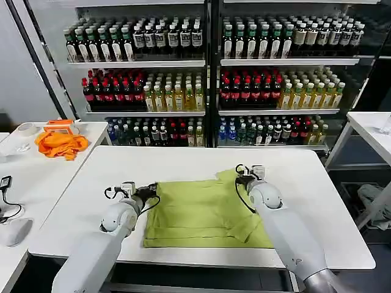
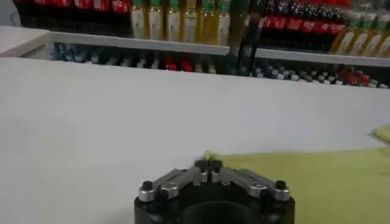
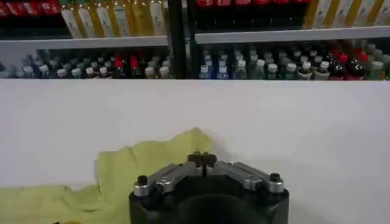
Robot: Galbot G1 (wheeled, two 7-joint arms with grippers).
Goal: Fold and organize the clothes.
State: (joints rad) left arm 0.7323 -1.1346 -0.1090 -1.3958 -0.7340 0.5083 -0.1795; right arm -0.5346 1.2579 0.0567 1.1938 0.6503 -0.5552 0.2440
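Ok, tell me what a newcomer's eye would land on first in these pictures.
First, the yellow-green T-shirt lying partly folded on the white table, with both arms on it: the left gripper shut on its left edge, the right gripper shut on its far right corner. Behind stands a wall of shelved bottles. A bright orange cloth lies on the side table to the left.

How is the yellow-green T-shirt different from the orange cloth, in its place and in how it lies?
The T-shirt lies spread almost flat on the white table in front; the orange cloth lies bunched in a heap on the side table at the left. The left gripper and right gripper, jaws shut, meet the T-shirt's edges; nothing touches the orange cloth. The T-shirt covers more surface. Both are plain soft fabric.
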